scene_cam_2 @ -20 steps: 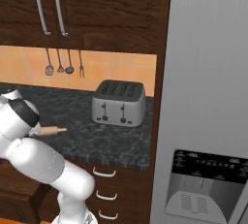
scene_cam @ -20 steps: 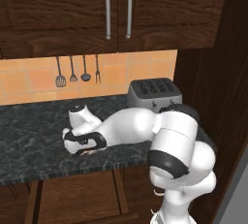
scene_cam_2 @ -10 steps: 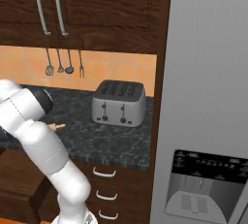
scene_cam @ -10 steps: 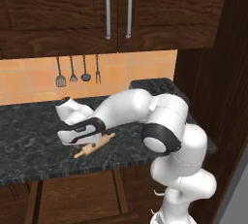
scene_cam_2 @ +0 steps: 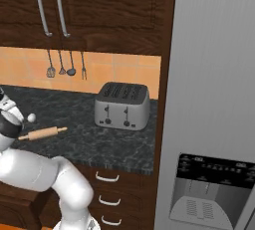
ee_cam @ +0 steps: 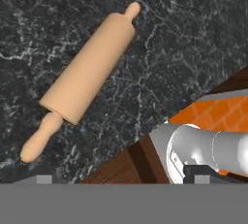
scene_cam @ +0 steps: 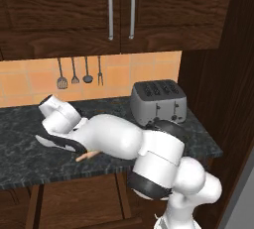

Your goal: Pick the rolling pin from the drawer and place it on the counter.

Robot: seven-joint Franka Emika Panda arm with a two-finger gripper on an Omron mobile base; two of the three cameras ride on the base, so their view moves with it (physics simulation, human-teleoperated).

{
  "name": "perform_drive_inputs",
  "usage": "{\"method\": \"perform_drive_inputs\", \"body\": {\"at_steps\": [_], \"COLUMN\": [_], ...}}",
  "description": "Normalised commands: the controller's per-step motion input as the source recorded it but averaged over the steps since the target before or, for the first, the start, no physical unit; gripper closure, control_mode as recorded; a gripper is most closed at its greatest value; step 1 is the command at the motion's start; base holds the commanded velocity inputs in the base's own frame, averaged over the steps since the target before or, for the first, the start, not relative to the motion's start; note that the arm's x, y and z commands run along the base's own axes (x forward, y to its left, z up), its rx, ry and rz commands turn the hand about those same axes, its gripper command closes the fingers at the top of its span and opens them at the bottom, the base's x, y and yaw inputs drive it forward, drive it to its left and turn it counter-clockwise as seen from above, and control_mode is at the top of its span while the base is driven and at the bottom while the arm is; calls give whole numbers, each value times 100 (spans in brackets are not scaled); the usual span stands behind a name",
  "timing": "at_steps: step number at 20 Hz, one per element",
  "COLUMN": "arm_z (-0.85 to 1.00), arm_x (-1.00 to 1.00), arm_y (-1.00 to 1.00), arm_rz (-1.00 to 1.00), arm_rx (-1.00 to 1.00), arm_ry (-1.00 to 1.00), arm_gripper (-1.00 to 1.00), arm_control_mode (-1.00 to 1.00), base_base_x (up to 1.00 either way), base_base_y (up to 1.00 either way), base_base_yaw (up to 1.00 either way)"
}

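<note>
A dark-cabinet kitchen with an orange tiled backsplash framed the scene, its black veined counter running left from the toaster. The gripper hung low over the stone well left of the toaster; whether its fingers were spread or closed could not be told from these views, though the hand camera showed the rolling pin lying free on the counter with nothing gripping it. In the right base view the pin lay on the slab left of the toaster. Smooth, rigid and round, the wooden pin looked light but apt to roll; the thick middle barrel seemed the surest place to take hold, across its width. Four utensils hung on the wall above. No brand, label or writing was legible anywhere.
</note>
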Motion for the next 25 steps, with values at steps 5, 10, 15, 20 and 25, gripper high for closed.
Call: {"method": "perform_drive_inputs", "body": {"at_steps": [5,10,15,20,25], "arm_z": [57,2,23,44,1], "arm_x": [-100,-95,-85,0,9], "arm_y": [-74,-92,-91,-3,14], "arm_rz": [0,0,6,0,0], "arm_rx": [15,22,29,8,0], "arm_ry": [-29,-52,-35,-3,1], "arm_gripper": [-100,-100,-100,-100,-100], "arm_control_mode": [-100,-100,-100,-100,-100], "base_base_x": [0,0,0,0,0], "base_base_y": [0,0,0,0,0], "base_base_yaw": [0,0,0,0,0]}}
